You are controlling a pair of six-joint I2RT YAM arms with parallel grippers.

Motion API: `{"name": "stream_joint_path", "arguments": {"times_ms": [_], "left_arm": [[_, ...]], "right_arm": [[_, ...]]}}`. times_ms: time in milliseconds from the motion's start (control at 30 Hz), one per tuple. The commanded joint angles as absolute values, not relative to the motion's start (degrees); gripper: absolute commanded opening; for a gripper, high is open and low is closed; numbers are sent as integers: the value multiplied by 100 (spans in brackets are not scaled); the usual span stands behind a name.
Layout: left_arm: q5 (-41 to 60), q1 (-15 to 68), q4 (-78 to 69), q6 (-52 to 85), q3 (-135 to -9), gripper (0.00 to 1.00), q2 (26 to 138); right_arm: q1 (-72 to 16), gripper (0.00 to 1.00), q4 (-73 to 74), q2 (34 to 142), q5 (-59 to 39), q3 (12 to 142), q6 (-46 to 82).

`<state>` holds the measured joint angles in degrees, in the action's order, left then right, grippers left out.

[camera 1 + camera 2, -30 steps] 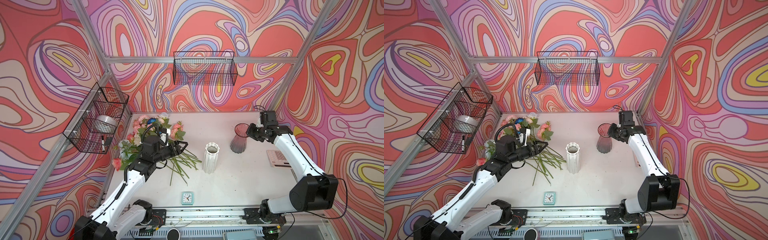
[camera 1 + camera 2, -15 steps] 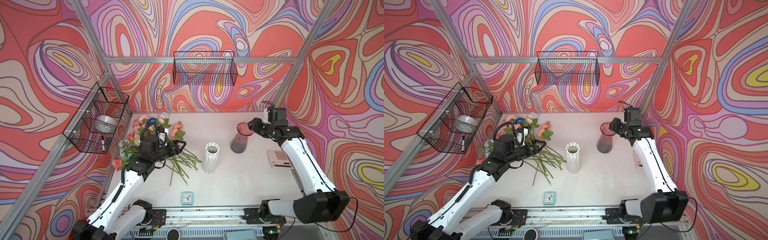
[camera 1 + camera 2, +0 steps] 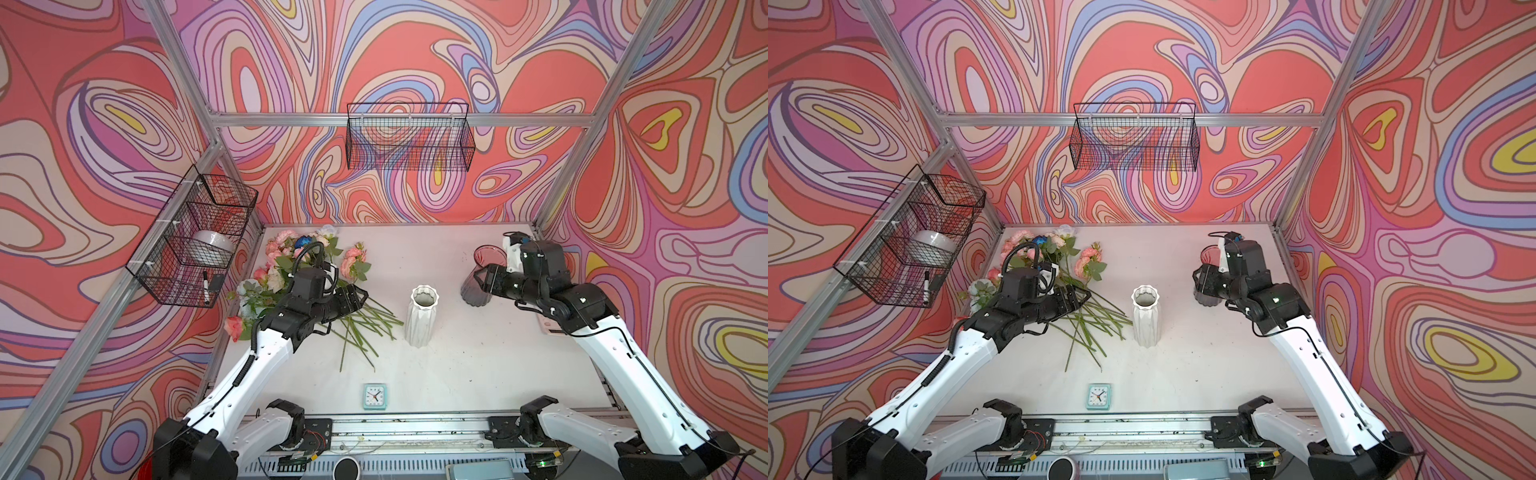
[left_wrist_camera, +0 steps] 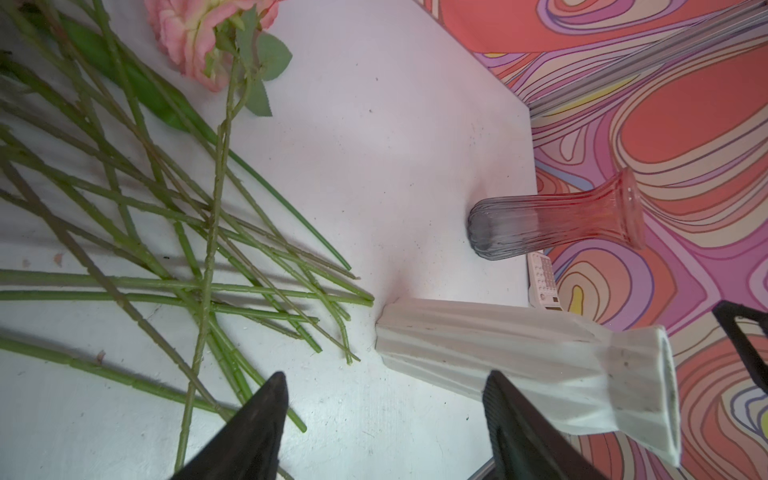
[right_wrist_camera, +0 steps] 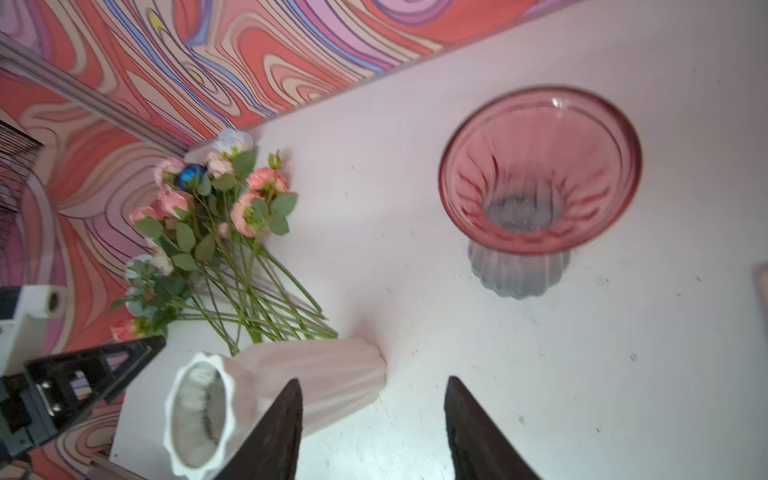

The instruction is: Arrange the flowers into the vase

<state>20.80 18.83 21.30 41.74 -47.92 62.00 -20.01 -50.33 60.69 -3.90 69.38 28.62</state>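
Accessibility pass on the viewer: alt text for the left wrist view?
Open black fingers above a white table, holding nothing. Crisscrossed green rose stems lie beside a white ribbed vase, with a pink-to-grey glass vase beyond it.

teal clock [image 3: 375, 396], wire basket [image 3: 409, 141], calculator [image 4: 543, 284]

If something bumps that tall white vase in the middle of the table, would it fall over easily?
Probably, yes: the white vase stands tall and narrow on a small base, apparently empty, so little steadies it. It looks like rigid ceramic, so likely stiff and breakable if it topples. Its ribbed sides might offer some grip.
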Motion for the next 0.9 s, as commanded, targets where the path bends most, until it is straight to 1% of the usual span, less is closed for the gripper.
{"name": "stream_joint_path", "arguments": {"times_ms": [0, 100, 200, 333, 433, 600, 733, 867], "left_arm": [[1914, 1924, 2438, 4117, -4950, 73, 6368], [1906, 1924, 2341, 4191, -4866, 73, 6433], [1907, 1923, 2232, 4273, -4770, 74, 6463], [1977, 1918, 2188, 4311, -4711, 75, 6513], [1976, 1917, 2234, 4281, -4693, 75, 6522], [1982, 1915, 2259, 4274, -4633, 75, 6504], [2004, 1916, 2254, 4285, -4606, 75, 6506], [1951, 1915, 2319, 4264, -4588, 75, 6486]], "right_arm": [[-2162, 55, -5639, 5751, -485, 6288, 3051], [-2350, 56, -5539, 5511, -940, 5434, 3213], [-2663, 56, -4647, 5432, -1959, 4442, 3554], [-3220, 53, -3200, 5856, -2476, 3534, 3880], [-3287, 52, -2073, 6290, -2945, 3010, 4074], [-3296, 50, -457, 6989, -3331, 2394, 4397], [-3296, 45, 535, 7667, -3453, 2307, 4557], [-3296, 45, 1407, 8301, -3463, 2289, 4770]]}}
